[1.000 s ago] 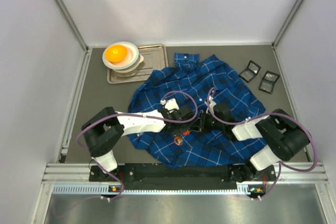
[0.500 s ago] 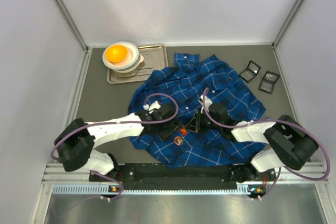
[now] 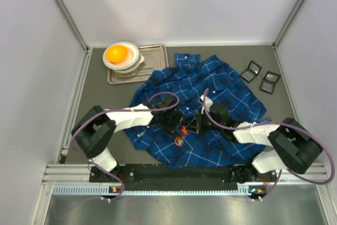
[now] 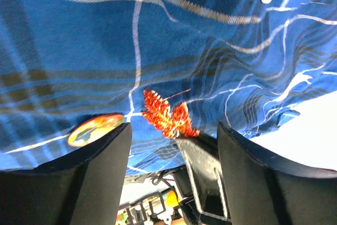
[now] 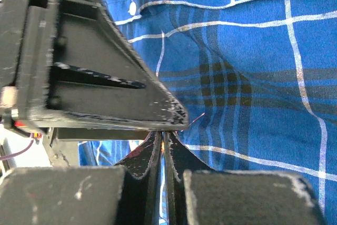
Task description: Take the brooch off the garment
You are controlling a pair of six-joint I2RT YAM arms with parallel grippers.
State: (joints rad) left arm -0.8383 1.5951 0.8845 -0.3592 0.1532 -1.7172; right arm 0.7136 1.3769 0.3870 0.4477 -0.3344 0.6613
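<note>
Grey tabletop inside white walls, with a dark-blue plaid button-up shirt (image 3: 210, 85) spread at centre. A red glittery leaf-shaped brooch (image 4: 167, 117) lies against its front, near a round orange badge (image 4: 95, 129). The left gripper (image 4: 171, 138), closed a second ago, now stands wide apart around the brooch. The right gripper (image 5: 163, 143) has closed fully, tips at the brooch's lower edge; hold unconfirmed. Judged: the right arm takes over the pull.
</note>
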